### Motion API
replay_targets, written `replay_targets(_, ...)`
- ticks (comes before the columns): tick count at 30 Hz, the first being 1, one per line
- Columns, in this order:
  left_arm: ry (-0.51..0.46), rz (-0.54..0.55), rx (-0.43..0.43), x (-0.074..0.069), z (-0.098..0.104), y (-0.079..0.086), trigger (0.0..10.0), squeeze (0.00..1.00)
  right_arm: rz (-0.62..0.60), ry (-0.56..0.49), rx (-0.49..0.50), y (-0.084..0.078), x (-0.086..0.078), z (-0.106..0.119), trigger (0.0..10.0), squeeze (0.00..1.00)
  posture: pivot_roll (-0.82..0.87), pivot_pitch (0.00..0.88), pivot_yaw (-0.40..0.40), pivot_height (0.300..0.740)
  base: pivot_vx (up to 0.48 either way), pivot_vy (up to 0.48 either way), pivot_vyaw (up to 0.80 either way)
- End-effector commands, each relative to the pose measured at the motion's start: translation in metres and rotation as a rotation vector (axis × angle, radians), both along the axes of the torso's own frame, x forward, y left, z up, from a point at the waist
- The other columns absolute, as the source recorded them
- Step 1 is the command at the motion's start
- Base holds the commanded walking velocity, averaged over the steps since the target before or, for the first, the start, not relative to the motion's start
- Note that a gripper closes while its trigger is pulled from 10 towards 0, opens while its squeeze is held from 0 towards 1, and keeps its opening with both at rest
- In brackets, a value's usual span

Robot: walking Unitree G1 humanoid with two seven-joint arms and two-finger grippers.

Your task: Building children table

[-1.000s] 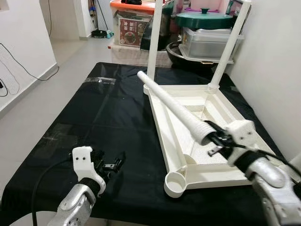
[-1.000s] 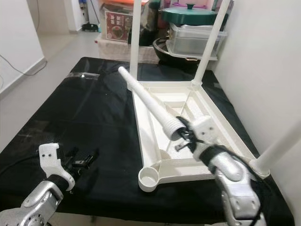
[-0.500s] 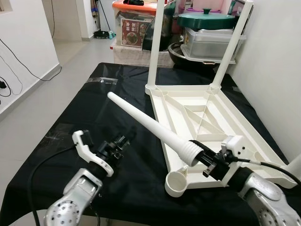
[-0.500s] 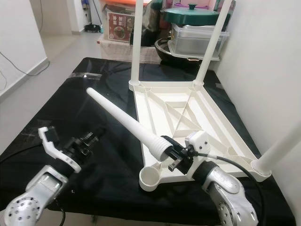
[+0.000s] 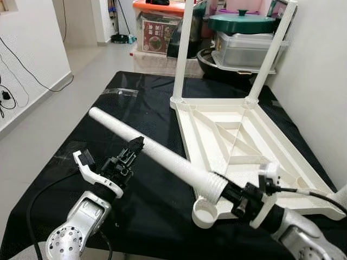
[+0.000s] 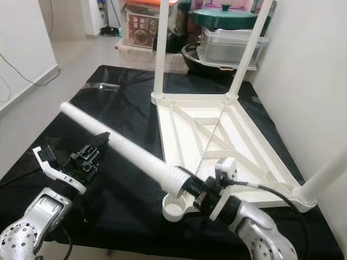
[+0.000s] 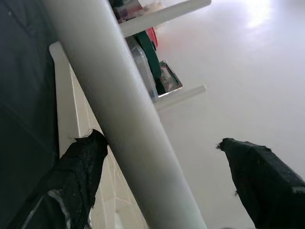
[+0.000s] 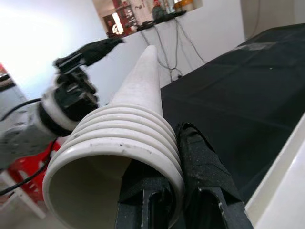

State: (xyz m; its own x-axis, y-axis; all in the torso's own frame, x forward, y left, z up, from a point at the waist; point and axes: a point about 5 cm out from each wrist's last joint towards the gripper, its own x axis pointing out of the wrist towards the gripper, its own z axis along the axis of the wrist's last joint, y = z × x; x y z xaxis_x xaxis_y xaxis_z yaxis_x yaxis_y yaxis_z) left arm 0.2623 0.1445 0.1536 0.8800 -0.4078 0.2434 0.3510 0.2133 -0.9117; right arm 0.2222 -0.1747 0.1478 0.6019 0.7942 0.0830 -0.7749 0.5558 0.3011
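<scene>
**Q:** What moved since the earlier frame?

**A:** Swung leftward, the loose leg now lies nearly level across the black cloth, its plain end over the cloth's left side, where a second ago it angled up over the tabletop. Your left gripper has risen from the cloth to meet it.

**Q:** Who holds the leg?

**A:** Your right gripper pinches its ribbed, threaded end: in the right wrist view one finger sits inside the hollow mouth and the other presses the ribs from outside. That end hangs just above the near-left corner socket of the upturned tabletop. You cannot tell from the eye views whether the threads touch the socket.

**Q:** And the left gripper?

**A:** You see it spread wide. In the left wrist view one finger rests against the leg's shaft while the other stands well apart from it. It is not clamped.

**Q:** Where is the tabletop?

**A:** Upside down on the cloth's right half, ribs showing. Two legs already stand upright in its far corners, and part of another shows at its near-right corner.

**Q:** Anything else you would note?

**A:** Storage bins and a green-lidded pot sit behind the table. A white wall runs along your right, and cables hang down the wall at your left.
</scene>
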Motion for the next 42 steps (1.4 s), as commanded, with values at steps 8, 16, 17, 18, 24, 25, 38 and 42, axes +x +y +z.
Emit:
replay_targets(8, -0.018, 0.022, -0.02, 0.01, 0.007, 0.015, 10.0, 0.0, 0.19, 0.051, -0.025, 0.002, -0.019, -0.007, 0.0, 0.0, 0.08, 0.0, -0.079, 0.74, 0.0, 0.0, 0.0)
replay_targets(16, -0.014, 0.026, -0.03, 0.01, 0.008, 0.019, 5.3, 0.0, 0.219, 0.089, -0.037, -0.008, -0.022, -0.01, 0.0, 0.0, 0.07, 0.0, -0.079, 0.74, 0.0, 0.0, 0.0)
replay_targets(17, -0.017, 0.025, -0.033, 0.01, 0.008, 0.02, 1.6, 0.0, 0.222, 0.096, -0.043, -0.008, -0.023, -0.012, 0.0, 0.0, 0.07, 0.0, -0.079, 0.74, 0.0, 0.0, 0.0)
replay_targets(18, -0.022, 0.026, -0.042, 0.01, 0.008, 0.021, 0.0, 0.0, 0.224, 0.101, -0.046, -0.008, -0.023, -0.013, 0.0, 0.0, 0.07, 0.0, -0.081, 0.74, 0.0, 0.0, 0.0)
replay_targets(24, -0.039, 0.051, -0.06, 0.009, 0.011, 0.026, 0.0, 0.0, 0.228, 0.101, -0.043, -0.006, -0.022, -0.014, 0.0, 0.0, 0.07, 0.0, -0.081, 0.74, 0.0, 0.0, 0.0)
replay_targets(25, -0.039, 0.051, -0.06, 0.009, 0.011, 0.026, 0.0, 0.0, 0.228, 0.101, -0.043, -0.006, -0.022, -0.014, 0.0, 0.0, 0.07, 0.0, -0.081, 0.74, 0.0, 0.0, 0.0)
replay_targets(38, -0.103, 0.042, -0.165, 0.013, 0.032, 0.022, 0.0, 0.0, 0.193, 0.07, -0.013, -0.007, -0.015, -0.01, 0.0, 0.0, 0.07, 0.0, -0.081, 0.74, 0.0, 0.0, 0.0)
replay_targets(42, -0.116, 0.034, -0.192, 0.014, 0.036, 0.019, 0.0, 0.0, 0.186, 0.064, -0.005, -0.006, -0.013, -0.01, 0.0, 0.0, 0.07, 0.0, -0.081, 0.74, 0.0, 0.0, 0.0)
